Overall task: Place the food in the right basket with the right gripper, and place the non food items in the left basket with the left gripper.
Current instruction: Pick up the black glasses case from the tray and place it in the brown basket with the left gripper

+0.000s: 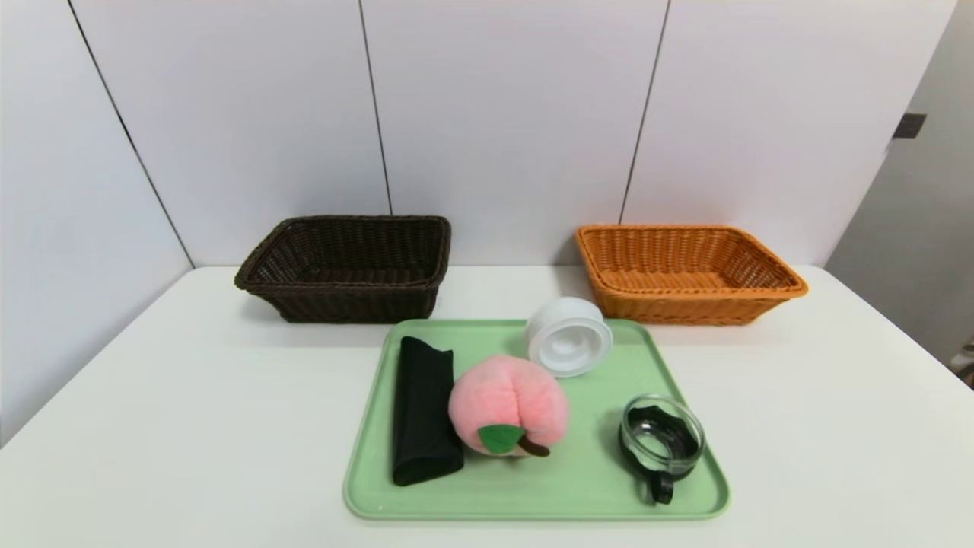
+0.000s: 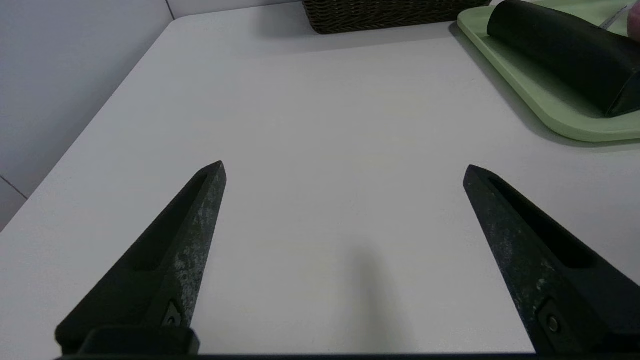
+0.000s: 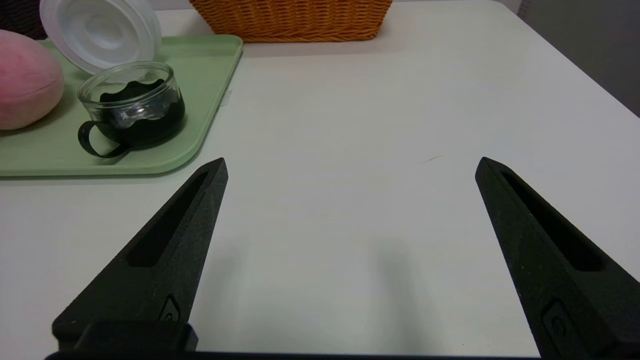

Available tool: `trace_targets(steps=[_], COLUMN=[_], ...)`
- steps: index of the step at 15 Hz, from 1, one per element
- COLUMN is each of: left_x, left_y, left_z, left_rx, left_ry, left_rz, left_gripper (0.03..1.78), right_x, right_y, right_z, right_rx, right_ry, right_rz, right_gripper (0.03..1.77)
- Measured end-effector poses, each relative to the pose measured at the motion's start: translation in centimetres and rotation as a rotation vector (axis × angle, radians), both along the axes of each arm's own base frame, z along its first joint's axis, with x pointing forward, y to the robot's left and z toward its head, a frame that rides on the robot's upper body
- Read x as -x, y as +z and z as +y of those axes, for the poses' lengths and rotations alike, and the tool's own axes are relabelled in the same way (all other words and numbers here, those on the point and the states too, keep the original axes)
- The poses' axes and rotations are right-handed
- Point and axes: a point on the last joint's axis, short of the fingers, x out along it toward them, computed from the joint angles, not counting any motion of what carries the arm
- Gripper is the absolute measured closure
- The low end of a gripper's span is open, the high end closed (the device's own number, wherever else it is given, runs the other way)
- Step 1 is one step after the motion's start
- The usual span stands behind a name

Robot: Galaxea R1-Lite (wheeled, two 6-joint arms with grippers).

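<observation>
The pink plush peach lies mid-tray on the pale green plastic tray, ahead and inward of the right end effector, nearer it than the left end effector; both are spread, empty, over bare worktop.

baskets 2 | tray 1 | peach 1 | pouch 1 | container 1 | cup 1

White table, pale panelled wall, dark seams
</observation>
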Motion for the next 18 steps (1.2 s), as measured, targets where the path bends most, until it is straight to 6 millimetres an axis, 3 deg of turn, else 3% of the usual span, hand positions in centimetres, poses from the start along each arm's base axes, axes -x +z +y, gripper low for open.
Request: trace_targets(steps=[10,12,14,18], left_x=[0.0,0.0,0.6,1.4], left_y=[0.1,0.1,1.4,6.6], left_z=[0.1,0.1,0.0,0.0], left_rx=[0.081,0.073,0.080,0.135], left_ry=[0.024,0.021,0.016,0.005], left_rz=[-0.005,0.002,-0.004,0.066], left_gripper=[0.12,0.12,0.12,0.12], right_x=[0.0,0.5,1.3,1.1], right_y=[0.1,1.6,3.6,7.9], right_z=[0.0,0.0,0.0,0.0], right_rx=[0.003,-0.009,-0.016,-0.020], right_ry=[-0.002,-0.004,-0.003,0.002], right_rz=[-0.004,-0.050,-0.060,-0.005], right_gripper=[0.09,0.09,0.09,0.09])
